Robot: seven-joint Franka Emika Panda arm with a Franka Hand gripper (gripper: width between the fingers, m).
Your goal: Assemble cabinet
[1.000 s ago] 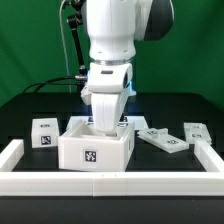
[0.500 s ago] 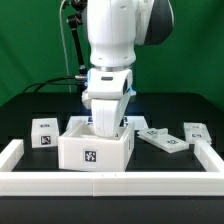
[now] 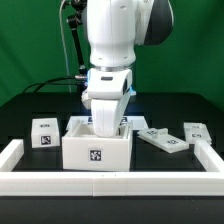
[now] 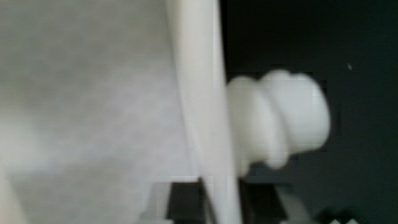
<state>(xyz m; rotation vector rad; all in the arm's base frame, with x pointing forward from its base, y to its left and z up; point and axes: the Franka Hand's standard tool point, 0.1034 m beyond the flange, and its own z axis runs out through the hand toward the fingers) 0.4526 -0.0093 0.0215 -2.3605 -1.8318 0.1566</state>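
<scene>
The large white cabinet box (image 3: 96,150) stands at the front of the black table, a tag on its front face. My gripper (image 3: 107,124) reaches down into it at its far wall. In the wrist view my gripper (image 4: 210,200) has a dark finger on each side of the thin white wall (image 4: 199,90), shut on it. A rounded ribbed white knob (image 4: 281,118) sticks out from one side of that wall. A flat tagged panel (image 3: 162,138) lies to the exterior view's right of the box. A small tagged block (image 3: 43,133) stands to its left.
Another tagged white piece (image 3: 196,131) lies at the far right. Plain white border rails run along the front (image 3: 110,183), the left (image 3: 10,152) and the right (image 3: 210,155). Black cables hang behind the arm at the back left.
The box has shifted slightly toward the exterior view's right, its front tag moving with it. The arm has moved with it by a small amount.
</scene>
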